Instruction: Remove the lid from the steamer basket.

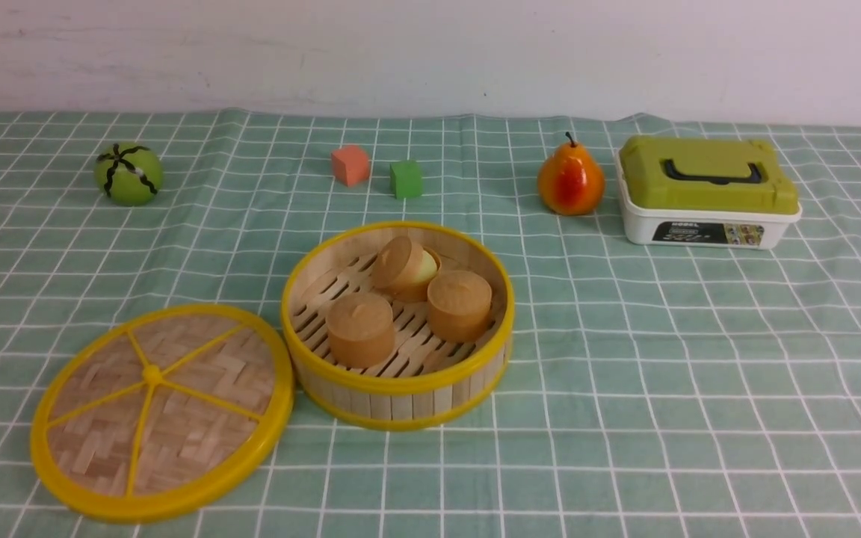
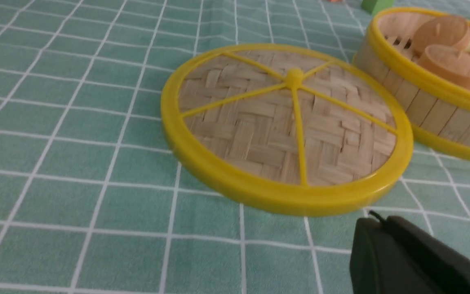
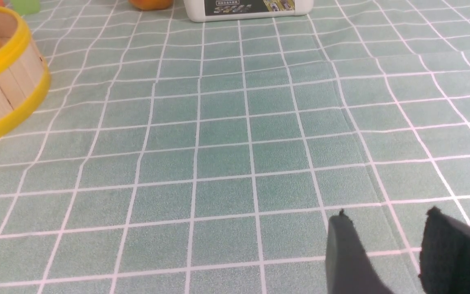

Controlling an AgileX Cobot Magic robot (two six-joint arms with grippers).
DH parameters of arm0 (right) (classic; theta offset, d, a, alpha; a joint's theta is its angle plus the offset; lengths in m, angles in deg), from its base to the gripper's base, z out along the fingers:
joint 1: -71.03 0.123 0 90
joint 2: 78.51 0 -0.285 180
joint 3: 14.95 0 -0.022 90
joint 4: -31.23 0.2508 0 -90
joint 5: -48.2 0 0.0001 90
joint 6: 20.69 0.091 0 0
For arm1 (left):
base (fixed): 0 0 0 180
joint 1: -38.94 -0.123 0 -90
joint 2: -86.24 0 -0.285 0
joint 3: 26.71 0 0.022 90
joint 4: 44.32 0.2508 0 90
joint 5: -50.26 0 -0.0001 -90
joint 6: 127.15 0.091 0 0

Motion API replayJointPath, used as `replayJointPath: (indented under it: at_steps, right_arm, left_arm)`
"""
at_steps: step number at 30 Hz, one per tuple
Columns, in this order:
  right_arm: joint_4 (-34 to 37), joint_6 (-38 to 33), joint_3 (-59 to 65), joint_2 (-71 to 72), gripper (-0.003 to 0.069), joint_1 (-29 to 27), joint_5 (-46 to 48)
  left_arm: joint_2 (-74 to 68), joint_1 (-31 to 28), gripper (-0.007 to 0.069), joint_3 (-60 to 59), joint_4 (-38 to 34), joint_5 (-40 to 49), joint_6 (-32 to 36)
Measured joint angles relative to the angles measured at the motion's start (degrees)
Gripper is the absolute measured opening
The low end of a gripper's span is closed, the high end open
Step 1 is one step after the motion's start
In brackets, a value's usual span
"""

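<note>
My left gripper (image 2: pixel 386 228) shows only as one dark tip at the edge of its wrist view, its jaws pressed together; it sits just short of the lid (image 2: pixel 288 126) and holds nothing. My right gripper (image 3: pixel 386 228) hangs spread and empty over bare checked cloth (image 3: pixel 227 134), well apart from the work. The lid lies flat on the cloth, already off, its rim just beside the steamer basket (image 1: pixel 398 329), on the basket's left. The basket stands open with three tan cylinders (image 1: pixel 359 329) inside. I judge the lid light and stiff, its woven bamboo easily cracked and its plastic rim smooth enough to slip. The rim is where I would pinch, not the thin spokes.
</note>
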Motion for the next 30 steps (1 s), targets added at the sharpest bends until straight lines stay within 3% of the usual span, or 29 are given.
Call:
replayJointPath:
  at_steps: [30]
  right_arm:
    - [0.0,0.0,0.0,0.0,0.0242,0.0,0.0]
  left_arm:
    - [0.0,2.1,0.0027,0.0,-2.7,1.4,-0.7]
